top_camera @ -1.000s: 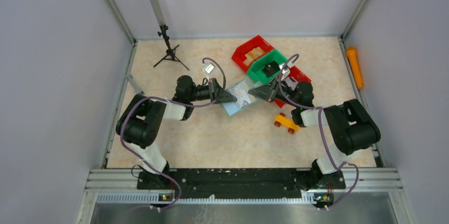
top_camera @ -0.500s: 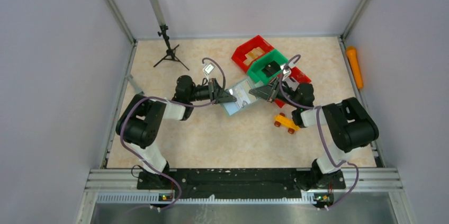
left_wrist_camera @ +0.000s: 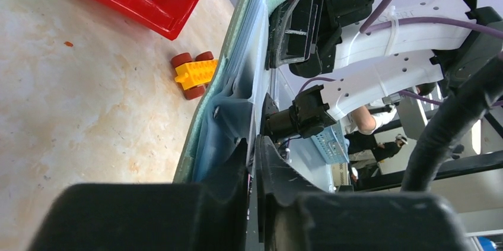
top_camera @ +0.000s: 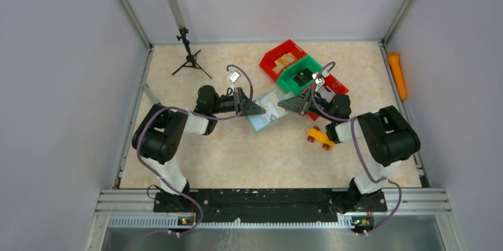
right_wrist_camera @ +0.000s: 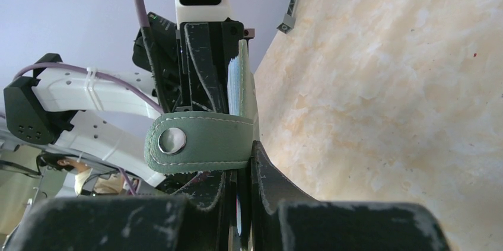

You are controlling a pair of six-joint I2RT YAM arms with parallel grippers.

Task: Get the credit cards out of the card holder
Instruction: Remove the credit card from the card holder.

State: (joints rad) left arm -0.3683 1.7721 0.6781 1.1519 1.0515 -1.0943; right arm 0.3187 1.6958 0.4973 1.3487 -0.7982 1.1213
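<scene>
Two grippers share one load. The left gripper has its jaws almost together, with a thin layer of the card holder in the slit between them. The right gripper is closed on the opposite edge, just beside the snap tab. Between the two, the card holder hangs opened and clear of the table, near the middle of the work area and just in front of the green bin. Pale blue pocket layers show along its inner face, and the credit cards cannot be told apart from those layers in either wrist view. No card lies loose on the table, and neither gripper carries one. A tan flat item sits in the red bin; whether it is a card cannot be told. Judgement: the holder is lifted and spread, so access is prepared, but extraction appears not yet done. Remaining: free one gripper, pinch a card edge, draw each card out.
</scene>
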